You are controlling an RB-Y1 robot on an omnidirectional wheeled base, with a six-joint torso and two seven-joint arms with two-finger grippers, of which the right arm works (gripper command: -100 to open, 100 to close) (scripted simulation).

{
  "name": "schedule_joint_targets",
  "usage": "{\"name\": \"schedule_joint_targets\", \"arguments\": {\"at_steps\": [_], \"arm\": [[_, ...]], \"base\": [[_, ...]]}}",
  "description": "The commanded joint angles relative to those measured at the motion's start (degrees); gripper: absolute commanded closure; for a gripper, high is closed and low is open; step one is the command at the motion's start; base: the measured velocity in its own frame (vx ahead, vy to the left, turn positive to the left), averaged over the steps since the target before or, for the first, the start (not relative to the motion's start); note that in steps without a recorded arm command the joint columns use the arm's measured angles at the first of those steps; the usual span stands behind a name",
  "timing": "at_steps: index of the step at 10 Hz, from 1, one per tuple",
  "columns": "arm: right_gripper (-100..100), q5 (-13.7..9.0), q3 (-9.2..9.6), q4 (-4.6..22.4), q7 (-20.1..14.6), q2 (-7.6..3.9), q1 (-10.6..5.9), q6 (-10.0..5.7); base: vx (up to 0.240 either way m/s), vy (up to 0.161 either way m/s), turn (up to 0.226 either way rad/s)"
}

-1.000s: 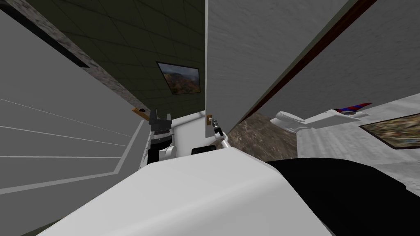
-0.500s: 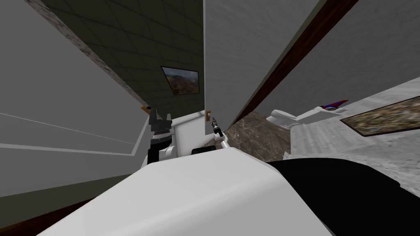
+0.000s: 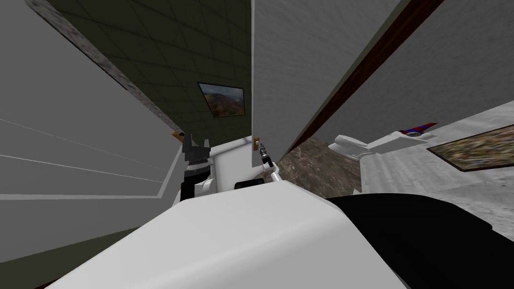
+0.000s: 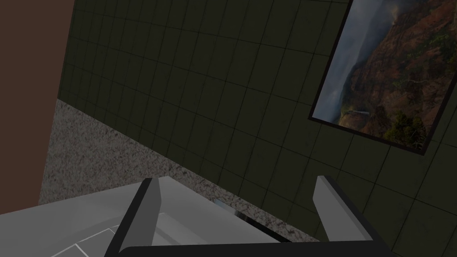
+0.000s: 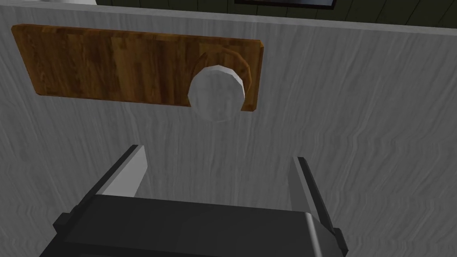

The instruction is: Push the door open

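My fingers (image 5: 130, 175) are light grey; the door (image 5: 366, 143) is streaky grey, and on it a brown wood-grained plate (image 5: 111, 67), a pale knob (image 5: 216, 96).

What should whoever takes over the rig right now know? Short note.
Right gripper: open, facing the grey door close beside its white knob on the wooden plate; contact unclear.
Left gripper: open, holding nothing, left of the door's edge.
Done: door looks partly ajar, dark tiled wall visible past its edge.
To do: push the door fully open.
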Motion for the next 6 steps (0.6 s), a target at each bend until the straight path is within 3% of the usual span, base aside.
{"name": "schedule_joint_targets", "arguments": {"at_steps": [1, 4, 5, 6], "arm": [[-100, 0.0, -0.26, 0.4, 0.1, 0.06, -0.27, -0.27], [-100, 0.1, -0.77, 1.2, 0.2, 0.79, -0.79, -0.78], [-100, 0.1, -0.66, 1.0, 0.2, 0.60, -0.68, -0.65], [100, 0.1, -0.66, 1.0, 0.2, 0.60, -0.68, -0.65]], "base": [[0.216, 0.054, 0.020], [0.210, 0.042, 0.021], [0.079, 0.002, 0.006], [-0.008, 0.002, -0.005]]}}
